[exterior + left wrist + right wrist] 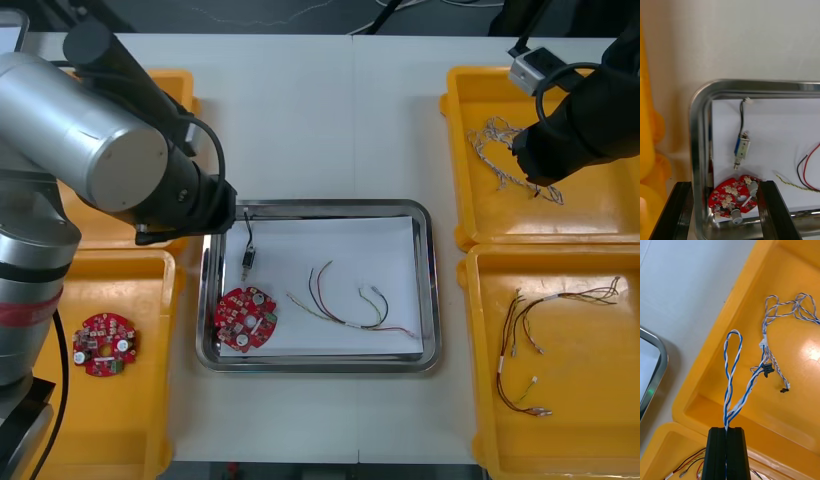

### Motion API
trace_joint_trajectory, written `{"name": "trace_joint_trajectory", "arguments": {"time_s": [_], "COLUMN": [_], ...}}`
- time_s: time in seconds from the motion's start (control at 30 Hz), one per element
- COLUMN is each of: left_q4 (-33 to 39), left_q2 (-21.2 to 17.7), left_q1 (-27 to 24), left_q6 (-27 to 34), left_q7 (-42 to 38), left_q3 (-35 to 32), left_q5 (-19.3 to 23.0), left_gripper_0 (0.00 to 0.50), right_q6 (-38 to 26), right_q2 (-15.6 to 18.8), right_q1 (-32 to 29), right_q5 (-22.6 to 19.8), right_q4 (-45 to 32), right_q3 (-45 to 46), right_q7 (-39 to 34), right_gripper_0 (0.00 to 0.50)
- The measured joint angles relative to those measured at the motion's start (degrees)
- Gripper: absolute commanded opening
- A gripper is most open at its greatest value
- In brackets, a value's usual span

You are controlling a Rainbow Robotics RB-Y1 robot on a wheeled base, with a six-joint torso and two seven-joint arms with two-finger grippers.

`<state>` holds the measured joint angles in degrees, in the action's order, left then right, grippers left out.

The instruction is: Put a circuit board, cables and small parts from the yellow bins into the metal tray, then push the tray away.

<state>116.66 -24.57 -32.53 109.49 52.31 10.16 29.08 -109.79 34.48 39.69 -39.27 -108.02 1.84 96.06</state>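
Already in the metal tray (430,300) lay a red circuit board (246,318), small metal part (248,257) and thin cable (345,305) | second board (105,343) sat in near left yellow bin (150,400) | left jaws stood wide apart, empty, over the tray's far left corner | right jaws were clamped on twisted blue and white cable (732,371) above far right yellow bin (790,416)

Electronics workshop: yellow bins (590,210) of cables (729,390) and circuit boards (105,343), metal tray (432,290).
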Motion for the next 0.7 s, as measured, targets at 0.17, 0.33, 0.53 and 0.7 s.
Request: {"name": "trace_joint_trajectory", "arguments": {"time_s": [0.17, 0.33, 0.53, 0.7], "left_q4": [-0.2, -2.4, -6.2, -7.7], "left_q2": [-3.0, -5.5, -7.3, -8.8], "left_q1": [0.0, 0.0, 0.0, 0.0], "left_q6": [0.0, 0.1, 0.1, 0.1], "left_q7": [0.0, 0.0, 0.1, 0.1], "left_q3": [-3.9, -8.1, -13.6, -16.2], "left_q5": [0.2, 0.4, 0.5, 0.4], "left_gripper_0": [0.500, 0.500, 0.500, 0.500], "right_q6": [0.0, 0.0, 1.6, 4.7], "right_q2": [-0.8, -1.5, -2.0, -2.3], "right_q1": [0.0, 0.0, 0.0, 0.0], "right_q5": [-0.5, -0.7, -1.1, -1.3], "right_q4": [-2.1, -4.6, -7.1, -8.6], "right_q3": [-3.0, -6.3, -10.8, -15.0], "right_q7": [-0.1, -0.9, -3.0, -3.0], "right_gripper_0": [0.000, 0.000, 0.000, 0.000]}}
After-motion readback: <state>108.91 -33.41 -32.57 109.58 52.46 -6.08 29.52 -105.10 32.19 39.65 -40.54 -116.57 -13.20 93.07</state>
